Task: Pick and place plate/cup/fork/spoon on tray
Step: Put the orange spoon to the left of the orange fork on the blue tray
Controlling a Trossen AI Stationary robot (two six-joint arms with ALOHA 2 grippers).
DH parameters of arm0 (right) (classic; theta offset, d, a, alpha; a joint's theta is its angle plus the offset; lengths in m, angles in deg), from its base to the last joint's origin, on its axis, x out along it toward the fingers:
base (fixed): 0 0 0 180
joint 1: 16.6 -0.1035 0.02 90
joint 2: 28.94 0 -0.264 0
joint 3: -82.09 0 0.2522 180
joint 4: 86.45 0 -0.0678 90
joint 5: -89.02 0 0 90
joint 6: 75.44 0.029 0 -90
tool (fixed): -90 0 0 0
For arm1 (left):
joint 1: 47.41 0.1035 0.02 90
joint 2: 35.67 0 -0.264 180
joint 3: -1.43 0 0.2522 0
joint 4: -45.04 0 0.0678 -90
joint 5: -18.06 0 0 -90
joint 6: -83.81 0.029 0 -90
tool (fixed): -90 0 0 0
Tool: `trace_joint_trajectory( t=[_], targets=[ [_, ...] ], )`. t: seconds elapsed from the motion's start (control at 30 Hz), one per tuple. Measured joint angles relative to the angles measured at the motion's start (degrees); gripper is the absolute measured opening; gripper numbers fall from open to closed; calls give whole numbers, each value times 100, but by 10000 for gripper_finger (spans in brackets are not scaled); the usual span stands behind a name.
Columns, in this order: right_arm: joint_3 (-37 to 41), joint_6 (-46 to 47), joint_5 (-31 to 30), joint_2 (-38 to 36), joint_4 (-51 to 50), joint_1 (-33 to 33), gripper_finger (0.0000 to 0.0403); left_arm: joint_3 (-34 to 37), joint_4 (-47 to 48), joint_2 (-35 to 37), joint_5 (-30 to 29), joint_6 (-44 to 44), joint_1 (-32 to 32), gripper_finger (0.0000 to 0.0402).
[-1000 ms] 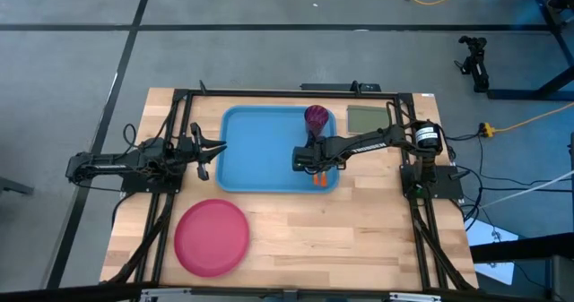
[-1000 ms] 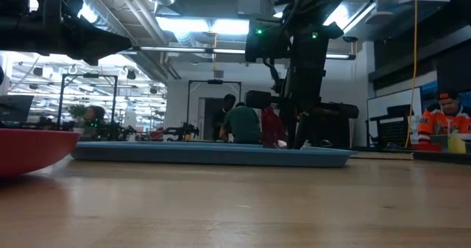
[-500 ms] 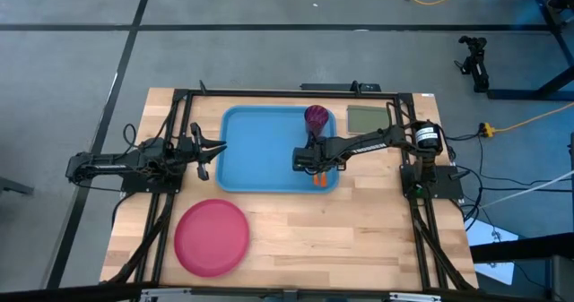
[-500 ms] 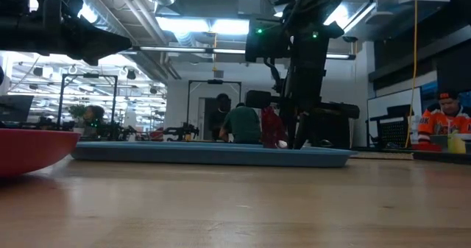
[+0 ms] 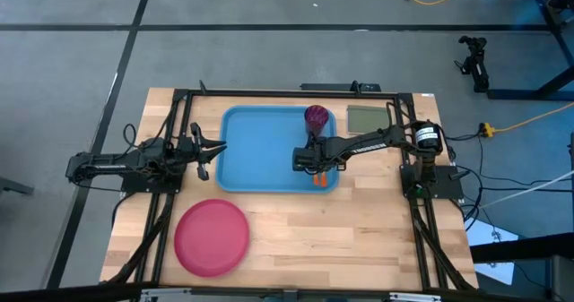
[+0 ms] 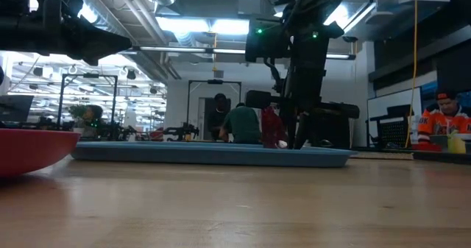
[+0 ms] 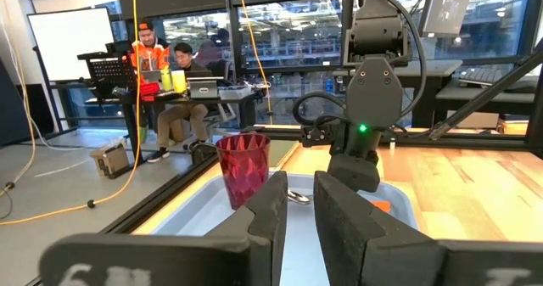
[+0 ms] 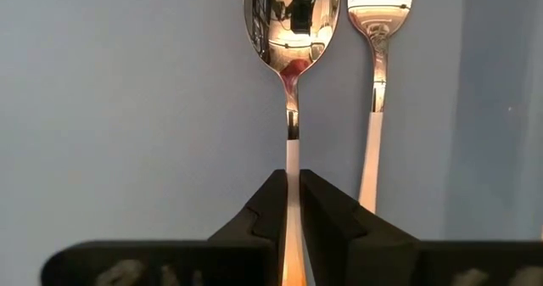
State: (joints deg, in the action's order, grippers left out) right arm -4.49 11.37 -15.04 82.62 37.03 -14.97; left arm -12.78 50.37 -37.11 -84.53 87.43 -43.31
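The step in hand looks like setting the spoon (image 8: 291, 57) down on the tray (image 5: 260, 150): the right gripper (image 8: 292, 203) sits low over the tray's right half, its two fingers pinched on the spoon's orange handle, with the silver bowl stretched out ahead against the blue floor. The fork (image 8: 377, 31) already lies on the tray just beside the spoon and parallel to it, apart by a thin strip of blue (its tines run out of the wrist view, so only neck and handle can be read). The cup (image 5: 317, 117) stands upright in the tray's far right corner, near the gripper. The plate (image 5: 212, 237) is the one piece not yet on the tray; it rests on the wooden table (image 5: 359, 239) off the tray's near left corner, only a narrow gap from it. The left gripper (image 7: 293, 218) waits just off the tray's left edge, its fingers nearly together and gripping nothing. I judge the next move to be a release: the right fingers part, then lift straight up without dragging the handle into the fork. After that the plate remains to be fetched.
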Motion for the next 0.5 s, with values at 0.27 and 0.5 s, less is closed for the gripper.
trace_joint_trajectory(
  t=[0.27,0.5],
  targets=[
    [0,14,-21,0,-26,0,38,0,0,-1,0,0,2,55],
    [0,38,-94,0,-28,0,38,1,0,0,0,0,1,55]
  ],
)
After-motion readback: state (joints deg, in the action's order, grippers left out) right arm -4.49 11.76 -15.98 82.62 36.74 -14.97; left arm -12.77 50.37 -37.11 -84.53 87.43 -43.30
